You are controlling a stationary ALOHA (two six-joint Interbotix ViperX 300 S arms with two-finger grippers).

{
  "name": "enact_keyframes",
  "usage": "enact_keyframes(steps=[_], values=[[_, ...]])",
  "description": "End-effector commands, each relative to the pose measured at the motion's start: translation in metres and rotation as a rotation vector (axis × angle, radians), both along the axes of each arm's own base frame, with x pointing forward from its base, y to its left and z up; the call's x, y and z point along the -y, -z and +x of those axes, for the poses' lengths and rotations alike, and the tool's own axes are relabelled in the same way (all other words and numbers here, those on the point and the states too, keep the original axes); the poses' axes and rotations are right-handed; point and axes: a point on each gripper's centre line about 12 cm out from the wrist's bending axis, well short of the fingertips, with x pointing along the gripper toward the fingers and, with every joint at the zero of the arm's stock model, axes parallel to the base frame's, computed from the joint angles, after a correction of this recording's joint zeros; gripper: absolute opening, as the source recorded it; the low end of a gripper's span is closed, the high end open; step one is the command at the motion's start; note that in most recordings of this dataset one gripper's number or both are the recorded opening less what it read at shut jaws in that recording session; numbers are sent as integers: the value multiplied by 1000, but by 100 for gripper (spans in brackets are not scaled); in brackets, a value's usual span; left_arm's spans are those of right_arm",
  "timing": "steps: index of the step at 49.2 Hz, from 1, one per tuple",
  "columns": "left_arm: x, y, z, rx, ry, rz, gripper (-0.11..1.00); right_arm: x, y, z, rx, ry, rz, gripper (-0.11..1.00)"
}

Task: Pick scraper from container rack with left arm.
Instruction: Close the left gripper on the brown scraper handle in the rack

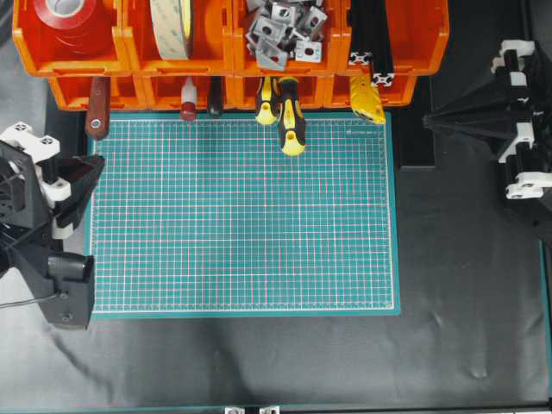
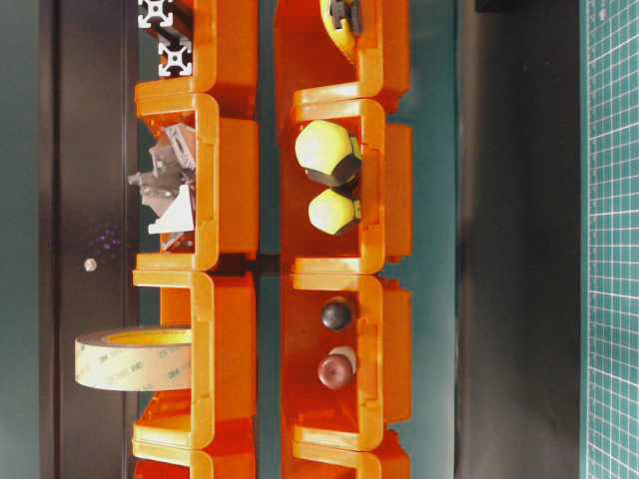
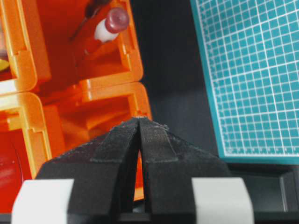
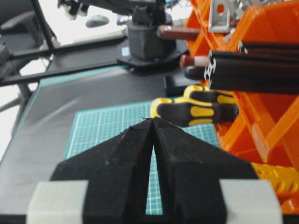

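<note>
The scraper (image 1: pixel 97 105) lies in the leftmost front bin of the orange container rack (image 1: pixel 231 62). Its reddish-brown handle, with a hole at the end, sticks out over the mat's corner. My left gripper (image 1: pixel 101 163) is shut and empty, its tip a short way below the handle end. In the left wrist view the left gripper (image 3: pixel 139 119) points along the rack (image 3: pixel 135 70) and the scraper is hidden. The right wrist view shows the scraper's handle (image 4: pixel 180 31) far off. My right gripper (image 1: pixel 429 121) sits shut at the right, holding nothing, its tips (image 4: pixel 153 119) closed.
Beside the scraper lie a short red-knobbed tool (image 1: pixel 188 109) and a dark-handled tool (image 1: pixel 214 102). Two yellow-and-black screwdrivers (image 1: pixel 289 121) overhang the green cutting mat (image 1: pixel 241 224). Upper bins hold red tape (image 1: pixel 69 13), a tape roll (image 1: pixel 172 26), metal brackets (image 1: pixel 285 30) and black extrusions (image 1: pixel 371 39).
</note>
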Motion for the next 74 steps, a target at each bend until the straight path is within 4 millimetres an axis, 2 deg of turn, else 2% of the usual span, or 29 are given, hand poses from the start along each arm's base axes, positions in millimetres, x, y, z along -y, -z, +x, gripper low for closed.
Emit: enact_keyframes(steps=[1, 5, 8, 19, 22, 25, 38, 51, 65, 69, 74], values=[[-1, -8, -1, 28, 4, -15, 0, 0, -2, 1, 5, 0, 1, 0], [-2, -7, -1, 29, -5, -19, 1, 0, -2, -1, 6, 0, 1, 0], [-4, -4, -2, 22, -14, -18, 9, 0, -1, -1, 8, 2, 1, 0], [-19, 21, -2, -23, -25, -5, 73, 0, -2, -5, 20, 0, 1, 0], [-26, 26, -3, -29, -49, -3, 85, 0, -1, -5, 17, 0, 1, 0], [-32, 30, -2, -36, -68, -1, 91, 0, -1, -6, 15, 0, 1, 0], [-54, 52, -8, -87, -120, 14, 91, 0, 1, -9, 0, -1, 2, 0], [-56, 63, -7, -70, -106, -27, 91, 0, 3, -10, -8, -1, 2, 0], [-57, 63, -7, -48, -131, -44, 90, 0, 5, -10, -15, -1, 2, 0], [-57, 63, -7, -49, -132, -42, 83, 0, 5, -10, -15, -1, 2, 0], [-56, 62, -7, -49, -128, -41, 60, 0, 4, -11, -14, -1, 4, 0]])
